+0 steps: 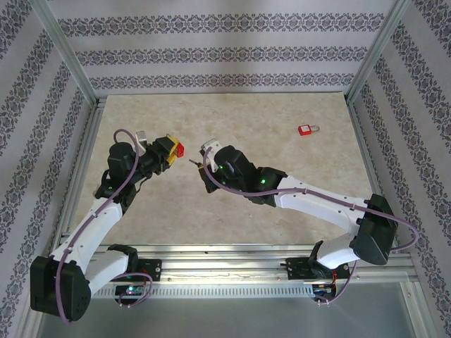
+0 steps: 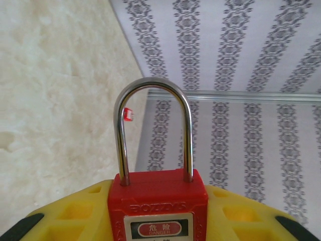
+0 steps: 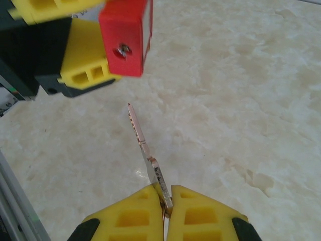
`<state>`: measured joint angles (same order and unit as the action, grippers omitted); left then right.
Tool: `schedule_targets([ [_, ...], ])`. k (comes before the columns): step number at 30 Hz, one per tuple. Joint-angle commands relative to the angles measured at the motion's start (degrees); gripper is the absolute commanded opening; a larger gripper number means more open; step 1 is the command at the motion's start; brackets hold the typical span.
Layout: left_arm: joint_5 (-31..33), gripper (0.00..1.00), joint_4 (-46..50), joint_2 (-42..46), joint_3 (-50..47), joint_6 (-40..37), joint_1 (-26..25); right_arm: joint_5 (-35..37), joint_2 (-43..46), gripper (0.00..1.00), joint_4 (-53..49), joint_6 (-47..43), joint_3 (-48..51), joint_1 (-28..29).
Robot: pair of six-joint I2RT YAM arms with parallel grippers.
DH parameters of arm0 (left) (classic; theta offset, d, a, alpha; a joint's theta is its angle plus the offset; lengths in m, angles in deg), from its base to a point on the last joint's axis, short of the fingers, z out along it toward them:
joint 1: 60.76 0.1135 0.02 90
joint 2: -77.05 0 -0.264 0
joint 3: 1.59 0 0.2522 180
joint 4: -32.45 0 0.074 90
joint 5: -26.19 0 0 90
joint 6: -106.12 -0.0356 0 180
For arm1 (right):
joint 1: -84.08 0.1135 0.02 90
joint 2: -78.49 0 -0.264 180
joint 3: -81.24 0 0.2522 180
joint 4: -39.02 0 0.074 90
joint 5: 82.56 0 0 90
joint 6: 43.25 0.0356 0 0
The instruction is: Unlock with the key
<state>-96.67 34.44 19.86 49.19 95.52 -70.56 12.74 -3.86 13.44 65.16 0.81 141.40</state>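
The right gripper's (image 3: pixel 164 195) ribbed yellow plastic pads pinch the bow of a thin, notched metal key (image 3: pixel 142 140). Its long blade points away from the gripper toward the keyhole (image 3: pixel 123 49) in the base of a blocky red plastic padlock (image 3: pixel 125 40), tip short of it. The left gripper (image 1: pixel 169 149) clamps that body, smooth steel shackle (image 2: pixel 150 90) aimed away from the key. Farther off, a second small red padlock (image 1: pixel 306 129) lies on the mottled beige stone-look table (image 1: pixel 246 105).
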Motion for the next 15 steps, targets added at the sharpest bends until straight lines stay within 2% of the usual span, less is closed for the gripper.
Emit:
schedule_targets([
  [1, 4.1, 0.0, 5.0, 2.2, 0.1, -3.8, -1.8, 0.9, -0.3, 0.0, -0.2, -0.4, -1.6, 0.7],
  [15, 9.1, 0.0, 2.9, 3.1, -2.3, -1.3, -6.2, 0.3, -2.2, 0.0, 1.8, 1.3, -1.6, 0.8],
])
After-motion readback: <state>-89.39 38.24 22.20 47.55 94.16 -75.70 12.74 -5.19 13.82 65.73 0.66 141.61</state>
